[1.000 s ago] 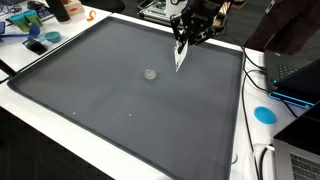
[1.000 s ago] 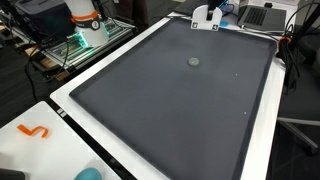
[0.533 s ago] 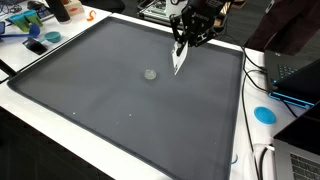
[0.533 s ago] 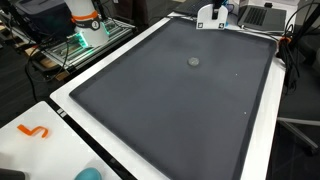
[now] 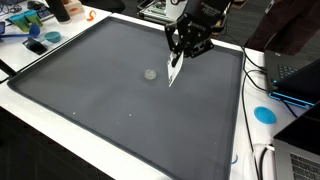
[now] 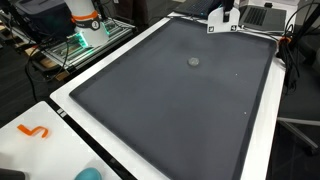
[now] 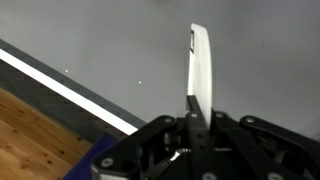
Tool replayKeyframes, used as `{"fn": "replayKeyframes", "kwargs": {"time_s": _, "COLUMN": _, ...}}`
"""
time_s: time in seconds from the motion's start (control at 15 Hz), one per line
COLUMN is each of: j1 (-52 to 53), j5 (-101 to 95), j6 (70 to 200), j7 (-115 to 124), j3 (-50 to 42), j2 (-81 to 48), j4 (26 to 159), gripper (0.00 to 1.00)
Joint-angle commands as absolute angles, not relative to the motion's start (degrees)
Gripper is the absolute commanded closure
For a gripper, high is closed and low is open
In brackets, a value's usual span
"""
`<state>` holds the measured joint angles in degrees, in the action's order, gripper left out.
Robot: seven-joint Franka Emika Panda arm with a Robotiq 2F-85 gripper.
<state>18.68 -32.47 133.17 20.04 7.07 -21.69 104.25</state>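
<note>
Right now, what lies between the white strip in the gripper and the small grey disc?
Only bare dark mat, between white strip and grey disc, in an exterior view.

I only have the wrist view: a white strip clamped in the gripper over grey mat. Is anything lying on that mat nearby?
Observer: Yes. A small grey round thing lies on the dark mat, apart from the white strip that the gripper holds.
Operator: Anything off the mat?
Observer: A blue disc lies on the white table, beside the mat's edge.
Operator: Anything else out there?
Observer: An orange hook-shaped piece lies on the table near a corner of the mat.
</note>
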Motion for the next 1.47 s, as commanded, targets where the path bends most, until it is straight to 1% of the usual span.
{"fn": "replayKeyframes", "kwargs": {"time_s": 0.0, "j1": 19.3, "j5": -32.9, "j6": 135.7, "j7": 20.9, "j3": 5.2, "j2": -24.2, "j4": 102.4, "gripper": 0.99}}
{"fn": "replayKeyframes", "kwargs": {"time_s": 0.67, "j1": 19.0, "j5": -31.6, "j6": 146.2, "j7": 21.8, "j3": 1.1, "j2": -27.5, "j4": 102.4, "gripper": 0.99}}
{"fn": "replayKeyframes", "kwargs": {"time_s": 1.4, "j1": 17.3, "j5": -27.1, "j6": 146.4, "j7": 21.3, "j3": -1.5, "j2": -25.9, "j4": 104.7, "gripper": 0.99}}
